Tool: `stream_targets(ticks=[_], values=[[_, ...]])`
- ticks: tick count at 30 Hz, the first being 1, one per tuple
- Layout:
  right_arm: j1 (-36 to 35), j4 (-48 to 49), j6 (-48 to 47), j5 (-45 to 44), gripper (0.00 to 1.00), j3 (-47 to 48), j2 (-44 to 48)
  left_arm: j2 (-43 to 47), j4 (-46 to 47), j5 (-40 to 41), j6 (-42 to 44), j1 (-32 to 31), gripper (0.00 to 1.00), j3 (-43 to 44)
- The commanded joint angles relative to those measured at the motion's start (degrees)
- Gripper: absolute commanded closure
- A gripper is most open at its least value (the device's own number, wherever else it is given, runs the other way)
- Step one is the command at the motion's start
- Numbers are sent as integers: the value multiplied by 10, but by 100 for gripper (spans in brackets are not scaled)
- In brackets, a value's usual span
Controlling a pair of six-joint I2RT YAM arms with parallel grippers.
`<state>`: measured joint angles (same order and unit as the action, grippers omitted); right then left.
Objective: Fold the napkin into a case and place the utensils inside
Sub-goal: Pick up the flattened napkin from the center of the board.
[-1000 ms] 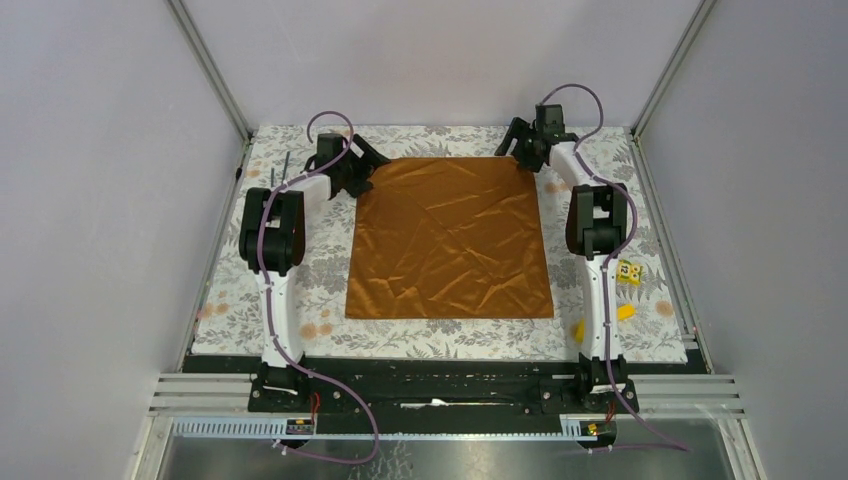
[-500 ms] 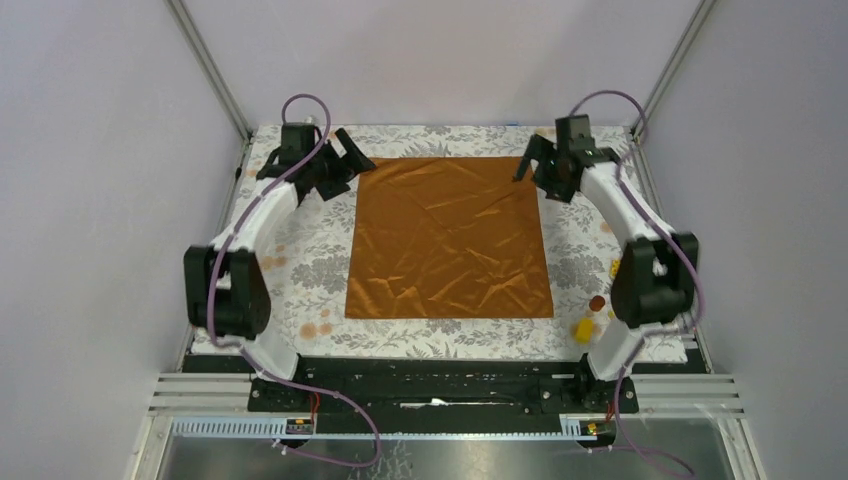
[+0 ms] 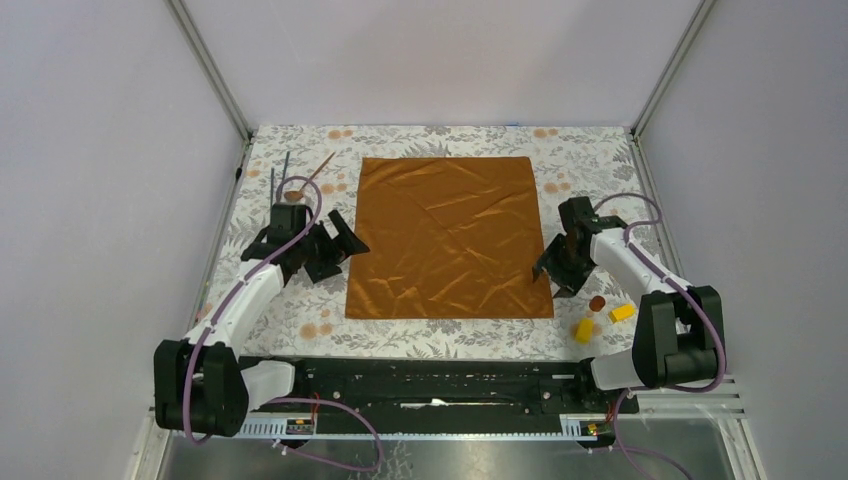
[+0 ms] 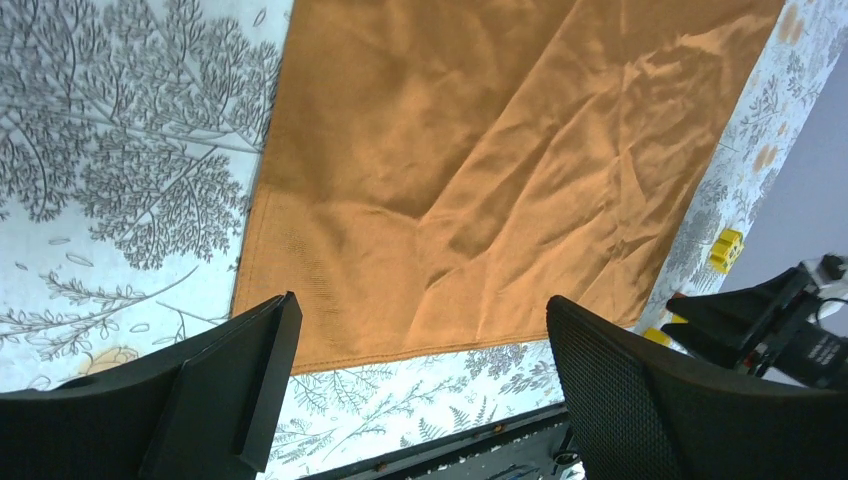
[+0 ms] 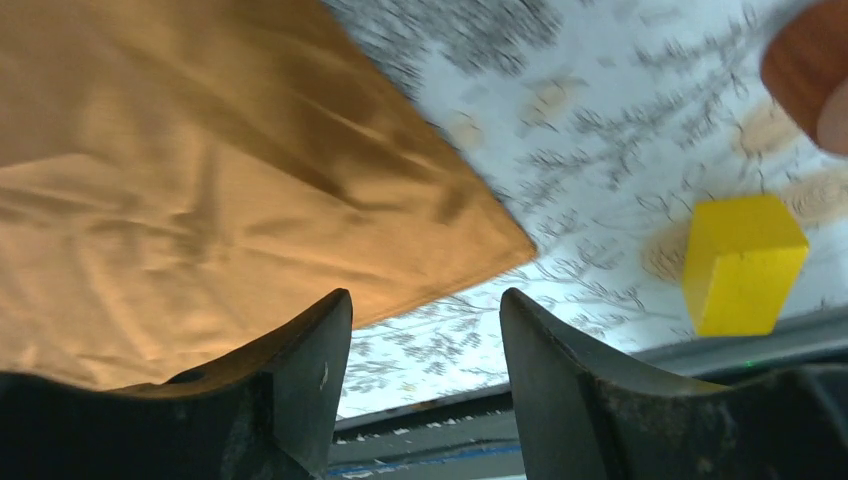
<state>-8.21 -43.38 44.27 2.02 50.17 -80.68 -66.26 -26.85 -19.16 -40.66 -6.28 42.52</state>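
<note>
The rust-orange napkin [image 3: 450, 235] lies spread flat on the floral tablecloth; no case shape shows. The utensils rest at the far left: a copper-brown spoon [image 3: 310, 178] and two thin dark rods [image 3: 283, 170]. My left gripper [image 3: 335, 250] hovers open beside the napkin's left edge, near the middle of that edge; in the left wrist view the napkin [image 4: 480, 170] fills much of the frame beyond that gripper [image 4: 420, 340]. My right gripper [image 3: 555, 278] stands open by the front-right corner. In the right wrist view, nothing sits between that gripper [image 5: 425, 310] and the napkin corner [image 5: 200, 200] just ahead.
Two small yellow blocks [image 3: 583, 329] [image 3: 621, 313] and a round brown piece [image 3: 597, 302] lie right of the napkin's front-right corner, close to my right gripper. One block [image 5: 745, 262] shows large in the right wrist view. The black rail [image 3: 440, 375] borders the table's near edge.
Both arms have swung back from the napkin's far corners, the right one to the near-right corner, the left one to about the middle of the left edge. The utensils at the far left are now uncovered. The right jaws have narrowed somewhat.
</note>
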Motion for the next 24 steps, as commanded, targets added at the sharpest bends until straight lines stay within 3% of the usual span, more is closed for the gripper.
stream_targets(ticks=[1,7,12,16,21,24], values=[[-1,-34,44,-6,36,-40,27,27,30,0,-29,-1,1,-31],[-3,-14,53,-28,36,-70,2,29,-28,69,-51,-18,1,-24],[-2,-9,59,-62,38,-62,-27,32,-31,66,-56,-28,2,-34],[-3,7,66,-60,45,-72,-44,44,-42,74,-60,-33,2,-37],[-2,45,76,-63,46,-93,-53,61,-62,84,-69,-36,1,-36],[-2,63,81,-63,55,-109,-61,66,-83,90,-74,-38,1,-35]])
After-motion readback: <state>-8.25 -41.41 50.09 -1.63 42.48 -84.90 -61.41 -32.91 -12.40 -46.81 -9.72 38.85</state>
